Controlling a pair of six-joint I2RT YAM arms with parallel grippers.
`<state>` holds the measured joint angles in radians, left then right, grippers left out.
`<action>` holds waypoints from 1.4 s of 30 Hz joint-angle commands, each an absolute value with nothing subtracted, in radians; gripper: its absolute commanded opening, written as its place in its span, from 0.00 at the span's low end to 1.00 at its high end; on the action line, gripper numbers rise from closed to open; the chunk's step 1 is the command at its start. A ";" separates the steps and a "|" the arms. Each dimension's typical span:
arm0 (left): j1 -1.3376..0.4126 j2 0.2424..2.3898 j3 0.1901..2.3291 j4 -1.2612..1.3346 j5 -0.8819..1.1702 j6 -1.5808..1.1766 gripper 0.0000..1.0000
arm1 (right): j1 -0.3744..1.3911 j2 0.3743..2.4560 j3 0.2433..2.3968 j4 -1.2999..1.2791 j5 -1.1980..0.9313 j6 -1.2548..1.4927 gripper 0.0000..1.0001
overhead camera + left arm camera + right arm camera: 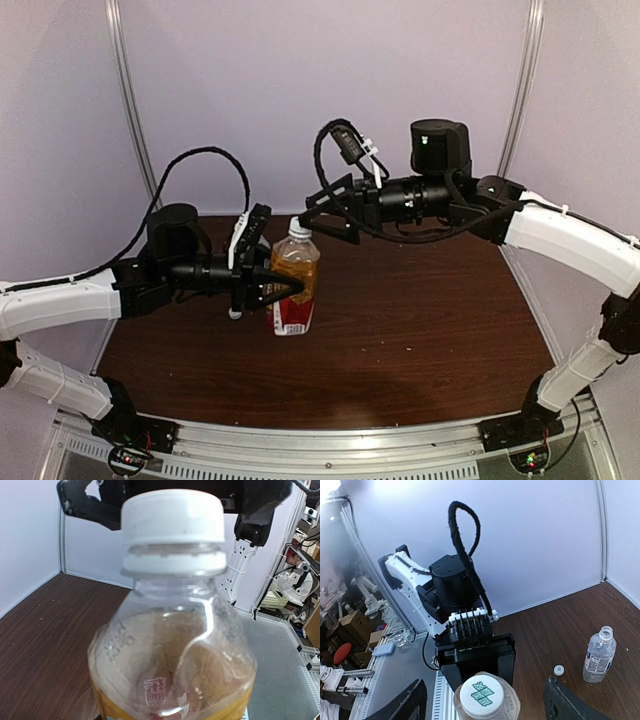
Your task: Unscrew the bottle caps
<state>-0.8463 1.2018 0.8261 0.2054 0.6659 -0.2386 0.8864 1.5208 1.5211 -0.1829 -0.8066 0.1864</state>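
squarely between spread right fingers [402,706], white cap [481,695]

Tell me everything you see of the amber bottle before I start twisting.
The amber bottle is clear plastic, holding amber liquid up to its shoulder, with a red-white label low down. Its white cap, green print on top, is on, over a white ring. It is held upright above the brown table. The left hand grips its middle; the right hand is open either side of the cap, not touching.

amber bottle [298,262] capped, clear bottle [599,655] seemingly uncapped
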 commanded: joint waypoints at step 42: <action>-0.850 1.192 0.862 0.193 0.573 -0.205 0.34 | 0.924 1.577 1.549 -0.177 -0.631 0.174 0.12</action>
